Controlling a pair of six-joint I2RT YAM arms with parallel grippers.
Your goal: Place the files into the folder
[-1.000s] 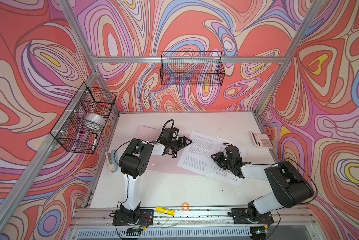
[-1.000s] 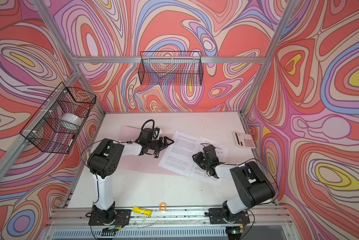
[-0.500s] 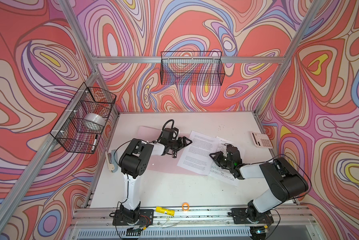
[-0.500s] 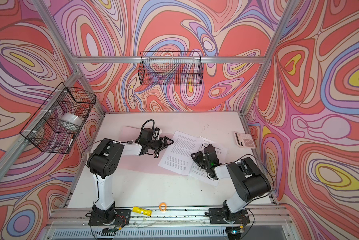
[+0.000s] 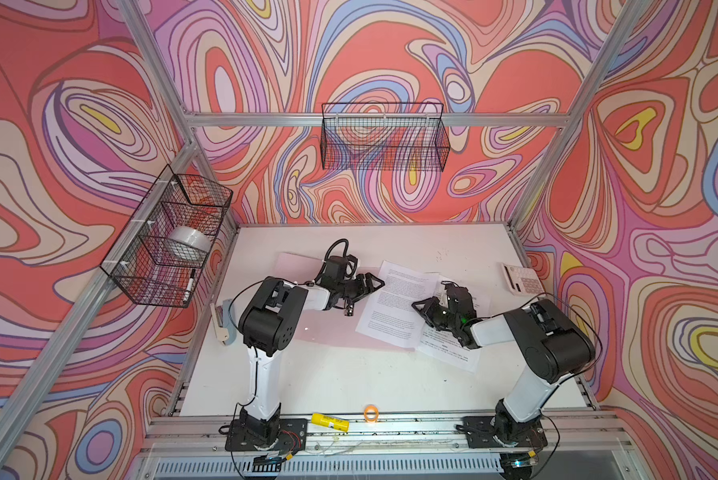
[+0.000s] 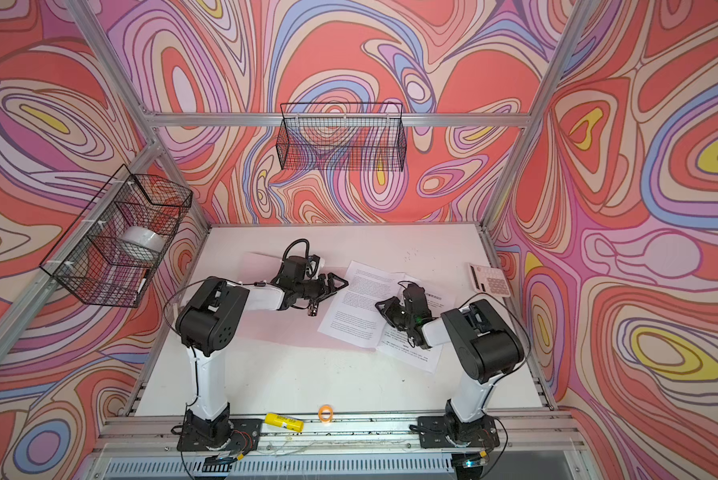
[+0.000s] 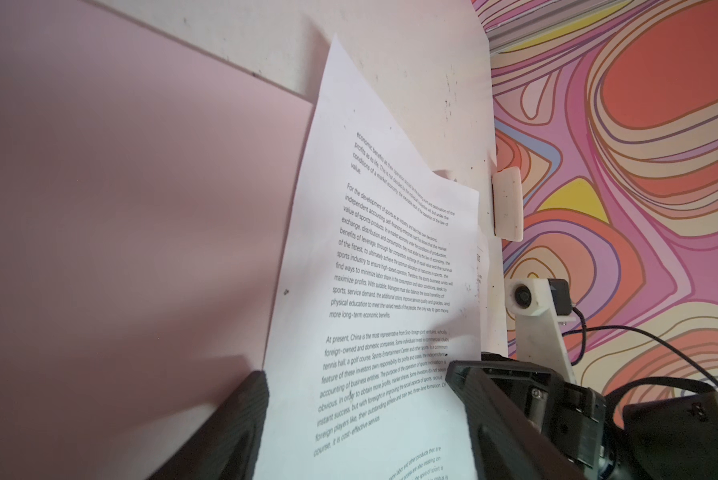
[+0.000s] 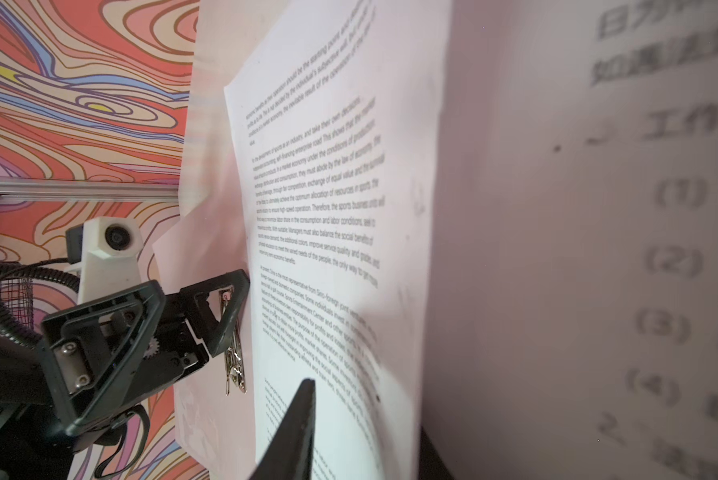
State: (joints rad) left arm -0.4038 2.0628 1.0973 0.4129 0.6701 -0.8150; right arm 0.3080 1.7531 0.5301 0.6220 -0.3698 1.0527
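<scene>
folder (image 5: 328, 330): thin pale pink plastic, smooth with a slight sheen, opened flat on the white bench (image 5: 349, 386), left of centre. There is a small silver metal clip (image 8: 234, 361) at the spine.
files (image 5: 394, 316): matte white sheets with black print, fanned just right of bench centre.
top sheet (image 5: 392, 291): English paragraphs. Its left part lies over the folder's right part, and its right edge is bowed up off the bench.
lower sheet (image 5: 448, 355): CJK text. It lies partly under the top sheet and pokes out toward the front-right of the bench.
left hand (image 5: 367, 291): jaws spread wide with nothing between them. It sits low over the folder — one black textured finger is at the clip, just beside the top sheet's left edge.
right hand (image 5: 425, 313): jaws set narrow with the top sheet's right edge between them — reads as a pinch on the paper.
calculator (image 5: 521, 282): small pink-and-white slab, flat at the bench's right edge, well apart from both hands.
</scene>
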